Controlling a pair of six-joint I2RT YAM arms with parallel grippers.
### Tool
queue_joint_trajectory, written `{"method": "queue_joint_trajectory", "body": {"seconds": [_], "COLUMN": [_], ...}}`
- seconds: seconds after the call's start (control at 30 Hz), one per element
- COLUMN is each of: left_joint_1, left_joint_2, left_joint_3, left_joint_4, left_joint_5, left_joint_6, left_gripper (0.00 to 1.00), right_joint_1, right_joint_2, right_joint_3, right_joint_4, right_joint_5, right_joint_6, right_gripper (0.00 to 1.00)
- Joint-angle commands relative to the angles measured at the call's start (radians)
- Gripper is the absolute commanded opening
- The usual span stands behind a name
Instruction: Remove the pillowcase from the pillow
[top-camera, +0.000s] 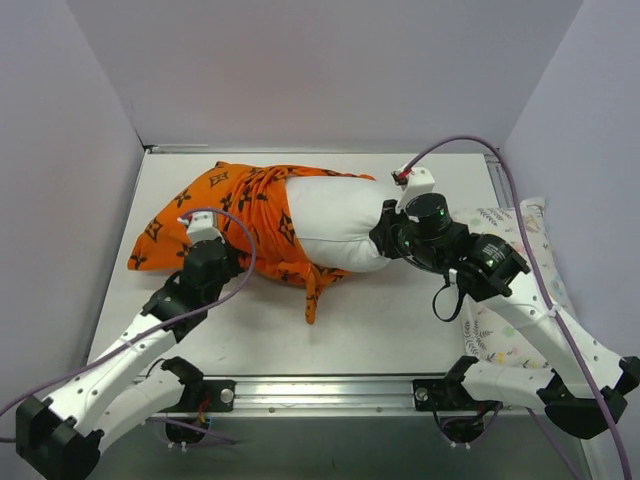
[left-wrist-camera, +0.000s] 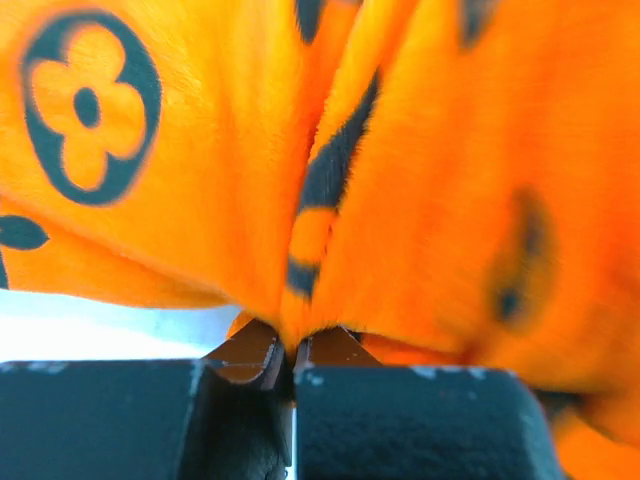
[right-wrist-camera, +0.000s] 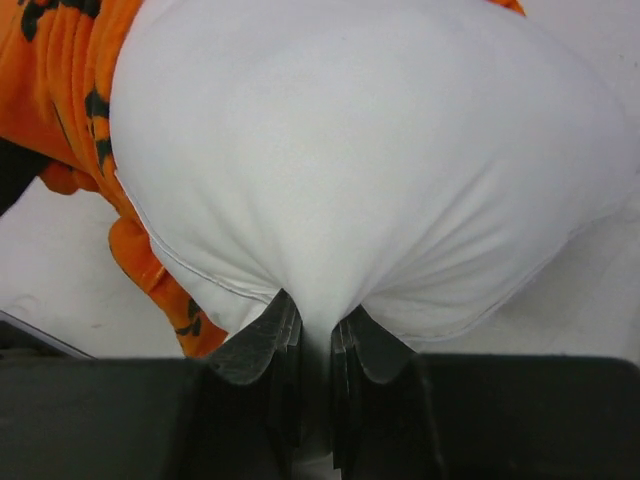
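Pillowcase (top-camera: 238, 212), orange, sits bunched over the pillow's (top-camera: 335, 225) left half; left hand (left-wrist-camera: 292, 346) pinches a fold of it, apparently near its front edge. Right hand (right-wrist-camera: 315, 325) grips the pillow's bare white right end.

Robot lab, plain walled enclosure (top-camera: 320, 70), railed table (top-camera: 380, 320)

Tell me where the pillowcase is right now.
In the top view the pillowcase lies bunched left of centre over the left end of the pillow, a fold pinched in the left gripper.
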Motion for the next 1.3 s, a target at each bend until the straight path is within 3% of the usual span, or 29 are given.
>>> {"method": "queue_joint_trajectory", "body": {"seconds": [0.0, 0.07, 0.17, 0.2, 0.33, 0.4, 0.57, 0.6, 0.63, 0.7, 0.73, 0.77, 0.8, 0.83, 0.87, 0.9, 0.97, 1.1, 1.27], "left_joint_1": [-0.030, -0.053, -0.050, -0.047, -0.039, 0.000, 0.040, 0.050, 0.051, 0.060, 0.070, 0.071, 0.071, 0.071, 0.071, 0.071, 0.073, 0.073, 0.071], "left_joint_2": [-0.180, -0.212, -0.136, -0.025, 0.276, 0.423, 0.643, 0.689, 0.706, 0.735, 0.741, 0.742, 0.732, 0.719, 0.703, 0.665, 0.628, 0.503, 0.361], "left_joint_3": [0.229, 0.330, 0.550, 0.670, 0.844, 0.872, 0.842, 0.822, 0.804, 0.754, 0.751, 0.756, 0.771, 0.771, 0.774, 0.779, 0.780, 0.756, 0.685], "left_joint_4": [-0.162, -0.234, -0.291, -0.305, -0.341, -0.341, -0.290, -0.266, -0.211, -0.146, -0.099, -0.082, -0.068, -0.033, -0.019, -0.014, -0.003, -0.015, -0.196], "left_joint_5": [-0.053, -0.062, -0.039, -0.016, 0.076, 0.190, 0.280, 0.303, 0.315, 0.365, 0.385, 0.408, 0.430, 0.461, 0.467, 0.465, 0.482, 0.453, 0.324], "left_joint_6": [0.112, 0.175, 0.243, 0.260, 0.269, 0.240, 0.145, 0.134, 0.125, 0.123, 0.126, 0.146, 0.157, 0.171, 0.185, 0.188, 0.200, 0.192, 0.140], "left_gripper": [0.00, 0.00, 0.00, 0.00, 0.00, 0.00, 0.00, 0.00, 0.00, 0.00, 0.00, 0.01, 0.17, 0.52, 0.67, 0.75, 0.92, 0.95, 0.95], "right_joint_1": [0.000, 0.002, 0.002, -0.007, -0.102, -0.148, -0.291, -0.302, -0.308, -0.333, -0.339, -0.348, -0.350, -0.351, -0.351, -0.357, -0.365, -0.376, -0.365], "right_joint_2": [-0.085, -0.127, -0.138, -0.130, -0.061, -0.005, 0.138, 0.157, 0.172, 0.226, 0.236, 0.235, 0.227, 0.218, 0.197, 0.186, 0.142, 0.060, -0.145], "right_joint_3": [0.093, 0.110, 0.127, 0.136, 0.104, 0.071, -0.078, -0.094, -0.101, -0.085, -0.072, -0.046, -0.036, -0.020, 0.004, 0.014, 0.014, -0.049, -0.202], "right_joint_4": [-0.008, -0.017, -0.026, -0.031, -0.033, -0.023, 0.081, 0.107, 0.110, 0.113, 0.107, 0.102, 0.098, 0.083, 0.070, 0.054, 0.044, 0.043, 0.044], "right_joint_5": [-0.006, -0.054, -0.076, -0.068, -0.125, -0.125, -0.230, -0.229, -0.228, -0.215, -0.209, -0.208, -0.191, -0.174, -0.162, -0.125, -0.114, -0.132, -0.224], "right_joint_6": [-0.012, 0.008, 0.035, 0.038, 0.074, 0.089, 0.115, 0.109, 0.103, 0.078, 0.071, 0.063, 0.057, 0.045, 0.038, 0.035, 0.037, 0.069, 0.130], "right_gripper": [0.00, 0.00, 0.00, 0.00, 0.00, 0.00, 0.00, 0.04, 0.21, 0.43, 0.64, 0.71, 0.77, 0.87, 0.92, 0.99, 1.00, 1.00, 1.00]}}
